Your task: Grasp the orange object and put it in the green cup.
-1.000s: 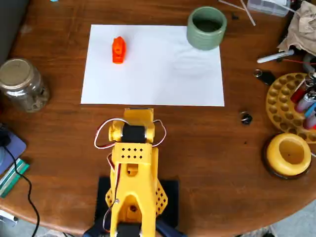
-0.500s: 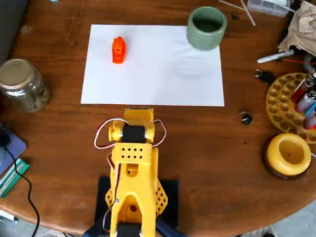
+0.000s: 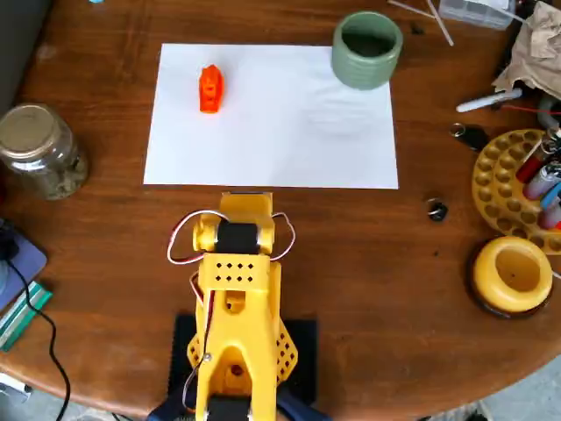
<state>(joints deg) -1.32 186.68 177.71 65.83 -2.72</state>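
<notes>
Overhead view: gripper hidden under folded yellow arm point(image 3: 238, 289), so jaw opening can't be told; nothing seen held. Orange object point(image 3: 210, 89), lumpy plastic, lies on white paper sheet point(image 3: 272, 132), upper left. Green cup point(image 3: 366, 49), ribbed ceramic, at sheet's upper-right corner, well apart from obj.

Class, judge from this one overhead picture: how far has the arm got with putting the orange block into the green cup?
Nothing looks done: the orange object lies on the white paper, apart from the green cup at the paper's corner. Nothing is in hand; the yellow arm sits folded below the paper. Reaching, grasping, carrying and dropping all remain.
</notes>
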